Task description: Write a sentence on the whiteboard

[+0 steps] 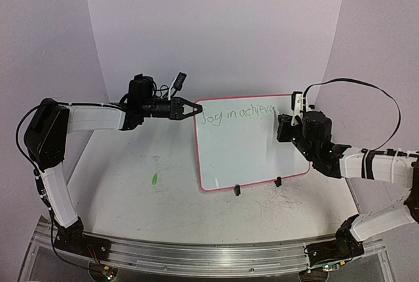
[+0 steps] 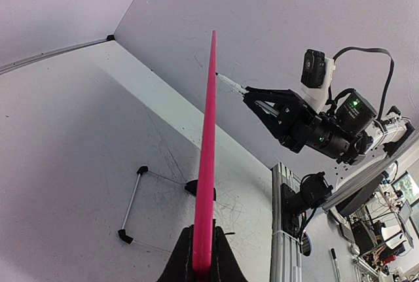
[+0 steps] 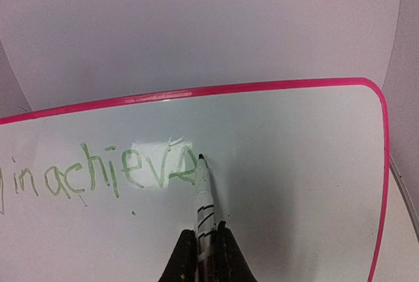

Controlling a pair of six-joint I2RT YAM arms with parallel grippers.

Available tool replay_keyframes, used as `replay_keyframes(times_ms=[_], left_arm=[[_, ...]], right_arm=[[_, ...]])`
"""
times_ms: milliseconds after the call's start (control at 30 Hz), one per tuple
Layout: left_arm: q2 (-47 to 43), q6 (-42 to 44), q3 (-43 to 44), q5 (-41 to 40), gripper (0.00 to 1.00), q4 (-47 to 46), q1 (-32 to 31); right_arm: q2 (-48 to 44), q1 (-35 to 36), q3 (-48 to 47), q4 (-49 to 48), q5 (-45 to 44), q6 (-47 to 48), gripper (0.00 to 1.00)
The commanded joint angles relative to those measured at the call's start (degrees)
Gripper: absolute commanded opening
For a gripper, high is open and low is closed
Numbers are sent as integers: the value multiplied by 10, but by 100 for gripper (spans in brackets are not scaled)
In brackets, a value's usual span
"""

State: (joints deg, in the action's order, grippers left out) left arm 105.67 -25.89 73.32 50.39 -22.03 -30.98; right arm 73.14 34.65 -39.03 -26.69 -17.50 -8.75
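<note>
The whiteboard (image 1: 252, 148) with a pink-red rim stands tilted on two black clip feet at the table's middle. My left gripper (image 1: 194, 108) is shut on its top left corner; the left wrist view shows the rim (image 2: 208, 164) edge-on between the fingers. The sentence (image 1: 239, 114) in green reads "Joy in achieve" along the top; the right wrist view shows "in achieve" (image 3: 105, 174). My right gripper (image 3: 205, 246) is shut on a white marker (image 3: 204, 203) whose tip touches the board at the last letter. The right gripper is at the board's upper right (image 1: 288, 125).
A small green mark (image 1: 155, 178) lies on the table left of the board. Grey scribbles (image 1: 281, 197) cover the table in front of the board. A thin wire stand (image 2: 131, 203) with black ends shows in the left wrist view. The aluminium rail (image 1: 209, 256) runs along the near edge.
</note>
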Motion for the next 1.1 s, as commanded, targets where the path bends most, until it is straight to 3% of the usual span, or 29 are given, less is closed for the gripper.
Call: replay_keyframes(times_ms=[0, 1067], left_arm=[[-14, 28, -4, -11, 0, 15, -15], [-13, 29, -3, -11, 0, 15, -14]], right_arm=[[14, -2, -25, -28, -10, 9, 0], [-19, -2, 34, 5, 11, -39, 0]])
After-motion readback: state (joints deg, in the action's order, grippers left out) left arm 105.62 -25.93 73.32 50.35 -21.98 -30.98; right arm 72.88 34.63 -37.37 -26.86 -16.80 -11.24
